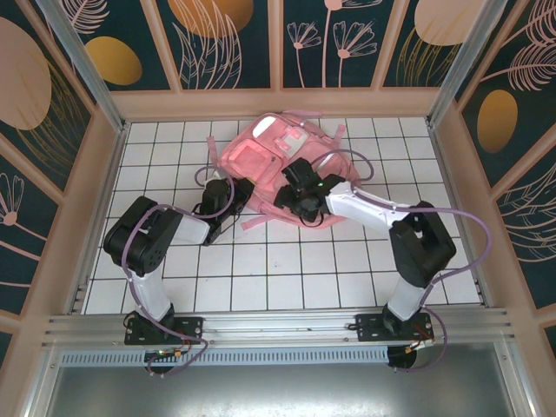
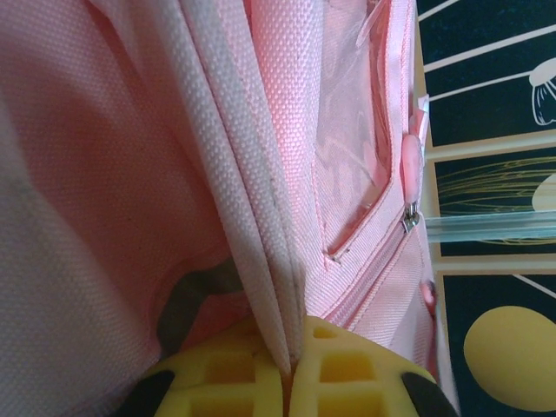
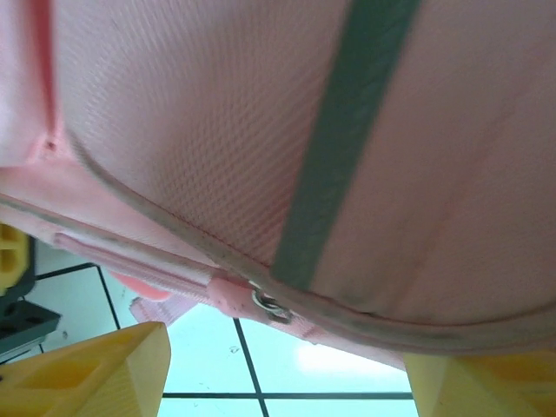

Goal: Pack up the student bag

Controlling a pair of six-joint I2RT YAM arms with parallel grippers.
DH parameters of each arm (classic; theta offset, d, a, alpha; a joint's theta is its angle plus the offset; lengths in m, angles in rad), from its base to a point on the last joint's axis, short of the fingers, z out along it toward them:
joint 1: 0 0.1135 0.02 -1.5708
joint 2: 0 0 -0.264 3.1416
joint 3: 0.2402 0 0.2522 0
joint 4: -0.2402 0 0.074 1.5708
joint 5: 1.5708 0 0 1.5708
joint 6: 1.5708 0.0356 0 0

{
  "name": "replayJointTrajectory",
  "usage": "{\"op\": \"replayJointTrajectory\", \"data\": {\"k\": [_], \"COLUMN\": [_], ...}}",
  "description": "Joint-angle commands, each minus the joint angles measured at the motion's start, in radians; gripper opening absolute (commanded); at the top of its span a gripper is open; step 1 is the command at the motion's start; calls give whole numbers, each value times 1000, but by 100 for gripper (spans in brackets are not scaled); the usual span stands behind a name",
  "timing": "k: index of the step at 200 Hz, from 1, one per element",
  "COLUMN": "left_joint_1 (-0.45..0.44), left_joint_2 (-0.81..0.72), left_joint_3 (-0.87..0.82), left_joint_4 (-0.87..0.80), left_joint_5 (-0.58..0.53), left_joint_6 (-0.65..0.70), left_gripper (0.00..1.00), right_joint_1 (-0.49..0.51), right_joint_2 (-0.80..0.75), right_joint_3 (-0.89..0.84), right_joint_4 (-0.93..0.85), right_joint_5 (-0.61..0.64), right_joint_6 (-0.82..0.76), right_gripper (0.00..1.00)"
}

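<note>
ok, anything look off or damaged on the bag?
Nothing damaged or spilled. The student bag lies crumpled on the tiled table, with one strap trailing loose toward the arms. The left gripper pinches a fold of its fabric; the right gripper stands open beside a zipper pull.

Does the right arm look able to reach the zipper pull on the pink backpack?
Probably yes: the right gripper is open, and the zipper pull sits just ahead of it with nothing in the way. The left gripper pinches a fold of the student bag.
</note>
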Motion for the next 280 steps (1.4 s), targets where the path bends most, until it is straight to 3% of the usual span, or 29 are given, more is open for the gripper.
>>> {"op": "replayJointTrajectory", "data": {"k": [1, 26, 55, 108, 135, 163, 206, 241, 256, 276, 280], "left_joint_1": [-27, -27, -27, -26, -23, 15, 126, 161, 173, 195, 197], "left_joint_2": [5, -11, -32, -10, -13, -21, 68, 125, 141, 171, 174], "left_joint_3": [-7, -13, -24, -9, -10, 6, 105, 219, 289, 404, 421], "left_joint_4": [24, 18, 1, 2, -1, -39, -96, -112, -173, -262, -275], "left_joint_5": [61, 56, 33, 39, 25, 3, -25, -8, -8, 64, 84], "left_joint_6": [-20, -20, -15, -24, -20, 22, 124, 185, 243, 292, 297], "left_gripper": [0, 0, 0, 0, 0, 0, 0, 0, 0, 0, 5], "right_joint_1": [15, 32, 30, 4, -16, -44, -121, -204, -250, -264, -264], "right_joint_2": [40, 114, 120, 59, 30, 0, -6, -7, -14, -3, 5], "right_joint_3": [-13, 56, 30, -6, -36, -52, -25, -17, -1, 45, 54], "right_joint_4": [99, 54, 24, 33, 55, 58, -160, -296, -290, -208, -183], "right_joint_5": [17, 117, 196, 210, 173, 78, -110, -51, -58, -212, -252], "right_joint_6": [42, 28, 50, 40, 15, -114, -389, -509, -525, -532, -527], "right_gripper": [71, 70, 51, 23, 0, 0, 0, 0, 0, 0, 0]}}
